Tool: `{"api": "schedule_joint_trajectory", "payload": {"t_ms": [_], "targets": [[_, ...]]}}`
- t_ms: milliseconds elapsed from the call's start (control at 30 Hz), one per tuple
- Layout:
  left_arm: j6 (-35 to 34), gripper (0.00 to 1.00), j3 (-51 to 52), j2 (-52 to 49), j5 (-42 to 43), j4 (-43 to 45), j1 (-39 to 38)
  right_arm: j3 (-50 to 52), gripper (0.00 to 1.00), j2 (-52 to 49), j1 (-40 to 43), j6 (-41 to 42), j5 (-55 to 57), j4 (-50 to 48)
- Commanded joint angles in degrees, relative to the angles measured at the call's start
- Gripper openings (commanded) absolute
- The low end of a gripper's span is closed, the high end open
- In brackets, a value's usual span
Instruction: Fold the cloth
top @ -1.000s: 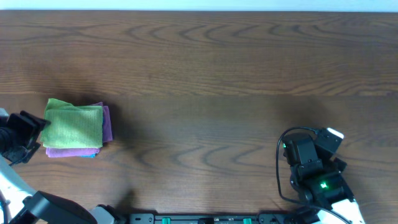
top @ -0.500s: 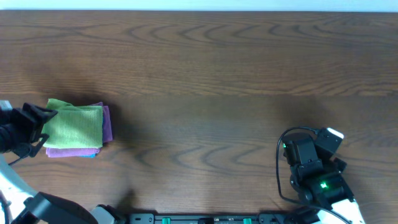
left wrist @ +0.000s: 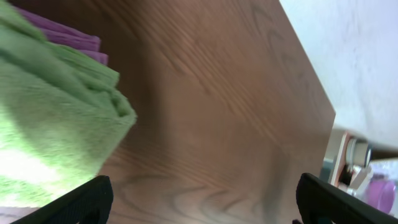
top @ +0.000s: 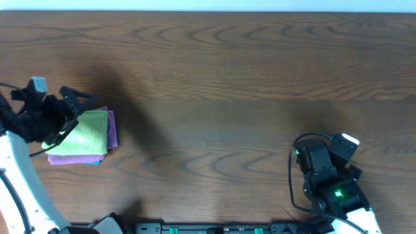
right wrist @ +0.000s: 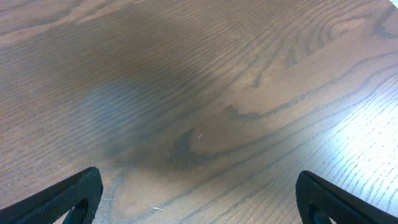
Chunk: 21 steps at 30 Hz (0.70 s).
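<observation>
The green cloth (top: 90, 130) lies folded at the left side of the surface (top: 227, 78), on top of a purple cloth (top: 112, 129) whose edge shows along its right and near sides. A thin teal edge (top: 96, 162) peeps out beneath the stack at its near side. The left gripper (top: 68, 116) is over the left part of the green cloth, with its dark fingers covering that side of the stack in the overhead view. Whether it touches the fabric cannot be told from above. In the left wrist view the gripper (left wrist: 205, 202) is spread wide, one fingertip in each lower corner and nothing between them. The green cloth (left wrist: 43, 124) bulks large at the left, its folded corner rounded and plush, with the purple cloth (left wrist: 62, 34) showing above it. The right gripper (top: 312, 159) sits well apart at the near right of the surface, its arm folded back with a green light glowing on it. In its wrist view the gripper (right wrist: 199, 199) is also spread wide, over bare wood grain, holding nothing.
</observation>
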<state>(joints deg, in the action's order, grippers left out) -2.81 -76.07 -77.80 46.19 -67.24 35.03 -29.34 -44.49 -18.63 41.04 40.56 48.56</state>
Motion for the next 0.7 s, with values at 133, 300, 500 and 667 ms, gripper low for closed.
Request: {"api": "schedule_joint_trajectory", "payload": {"t_ms": [133,300,500,667], "targets": [[-6.78,0.95,-1.36,1.40,-10.25,1.79,-7.93,0.20,0.99,0.24,0.35,0.92,1.20,0.04],[-14.95,0.95,-1.36,2.73,-19.80,5.35,-16.28,0.20,0.99,0.24,0.35,0.92,1.20,0.04],[-25.24,0.95,-1.36,3.26,-31.98,6.21,-27.36,0.20,0.99,0.24,0.35,0.92,1.20,0.04],[-30.77,0.95,-1.36,3.23,-32.68,7.63,-31.67,0.20,0.99,0.24,0.35,0.92,1.20,0.04]]}}
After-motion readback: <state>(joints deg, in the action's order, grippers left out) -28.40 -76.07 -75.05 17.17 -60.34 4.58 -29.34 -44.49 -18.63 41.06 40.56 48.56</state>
